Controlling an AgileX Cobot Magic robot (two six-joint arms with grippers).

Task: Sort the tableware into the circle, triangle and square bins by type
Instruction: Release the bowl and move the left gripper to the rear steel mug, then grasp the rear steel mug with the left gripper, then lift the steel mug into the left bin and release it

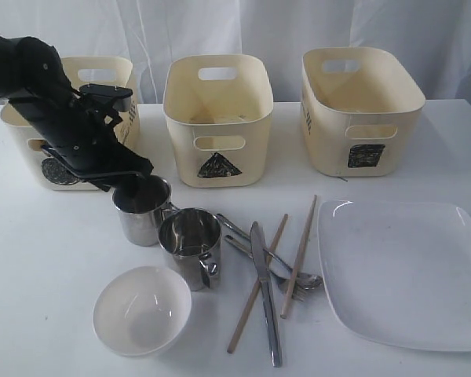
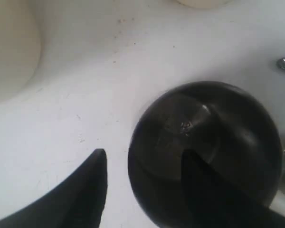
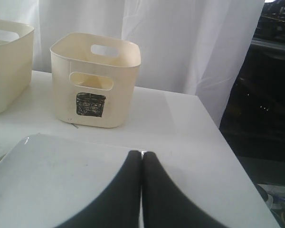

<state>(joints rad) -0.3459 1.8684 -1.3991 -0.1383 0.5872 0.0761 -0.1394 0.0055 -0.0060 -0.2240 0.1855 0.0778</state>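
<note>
Tableware lies on the white table (image 1: 47, 259) in front of three bins: the circle bin (image 1: 102, 75) on the left, the triangle bin (image 1: 218, 118) in the middle and the square bin (image 1: 361, 110) on the right. Two steel mugs stand just beside each other, the rear mug (image 1: 141, 216) near the circle bin and the front mug (image 1: 192, 247) nearer the camera. A white bowl (image 1: 141, 310) sits in front of them. To their right a knife (image 1: 267, 306), a spoon (image 1: 308, 280) and two chopsticks (image 1: 302, 243) lie crossed in a loose heap, and the plate (image 1: 404, 271) lies flat on the far right.

The black left arm (image 1: 31, 71) comes in from the upper left and slopes down across the front of the circle bin, wrist tipped so the left gripper (image 1: 135, 187) points down at the rear mug. Its fingers are apart and straddle the rim, one inside the mug and one outside. Whether either touches the steel cannot be told.

The right gripper (image 3: 141, 159) is held well up over the near edge of the plate, facing the square bin, its fingers pressed together on nothing.
</note>
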